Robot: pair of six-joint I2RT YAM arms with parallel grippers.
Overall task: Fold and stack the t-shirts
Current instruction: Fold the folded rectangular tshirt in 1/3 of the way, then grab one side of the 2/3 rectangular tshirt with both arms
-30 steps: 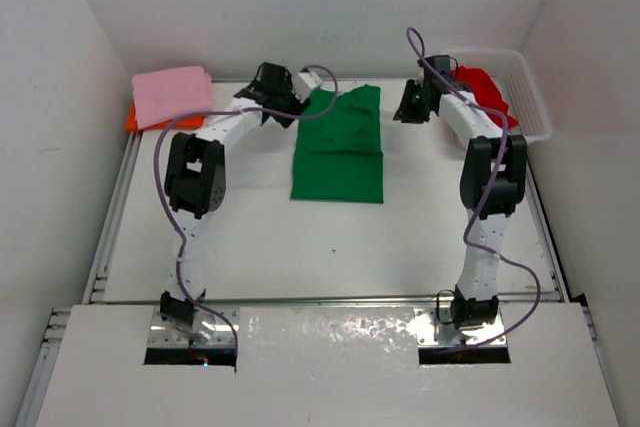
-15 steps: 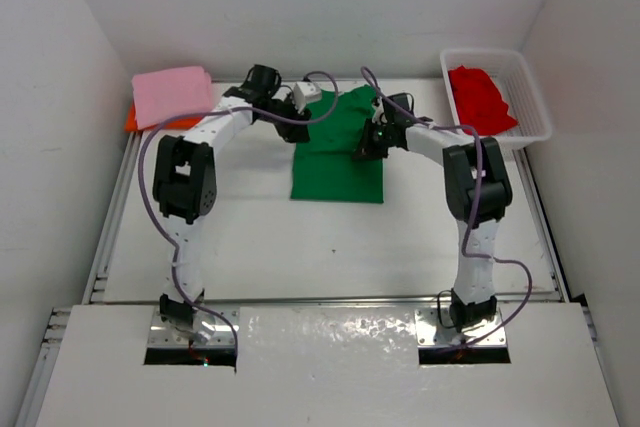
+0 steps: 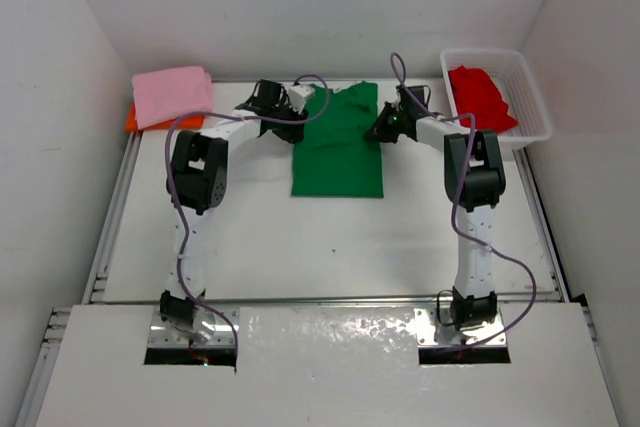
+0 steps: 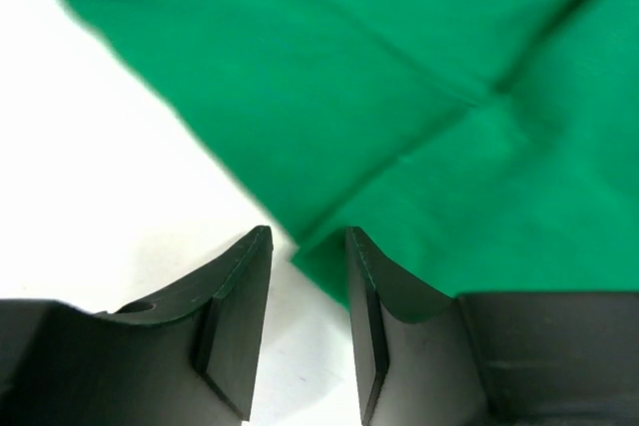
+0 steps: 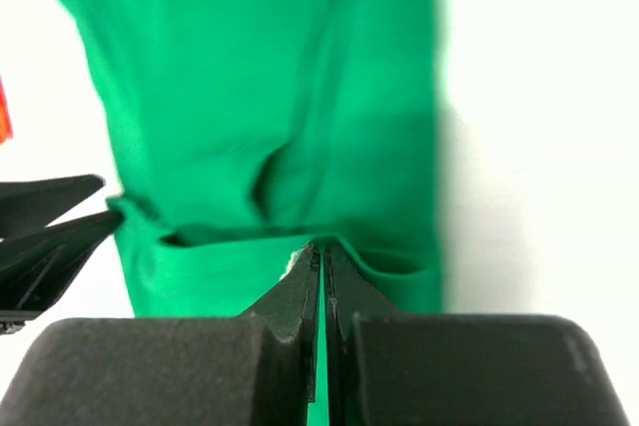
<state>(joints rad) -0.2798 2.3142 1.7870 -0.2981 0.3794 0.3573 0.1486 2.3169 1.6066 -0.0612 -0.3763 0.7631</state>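
- Lying flat on the white table (image 3: 300, 247), toward its far side and between the two arms, the green t-shirt (image 3: 338, 152) forms a long strip. Its near end is squared and its far end is rumpled.
- At the shirt's far-left edge is the left gripper (image 4: 306, 238). Its fingers (image 4: 235, 291) stand a little apart. The hem reaches into the mouth of the gap, and bare table shows between them further back. Whether they touch the cloth cannot be told.
- At the shirt's right edge is the right gripper (image 5: 319, 246). Its fingers are pressed together and pinch a raised fold of green cloth at their tips.
- Both grippers hang over the shirt's side edges and hide small parts of it from above.
- A pink t-shirt (image 3: 172, 95) sits folded on top of an orange t-shirt (image 3: 130, 123) in the far-left corner, well apart from the green one.
- A red t-shirt (image 3: 480, 97) lies bunched inside a white mesh basket (image 3: 533, 112) at the far right, behind the right arm.
- Purple cables (image 3: 182, 237) run along both arms, and one loop arcs above the shirt's far end.
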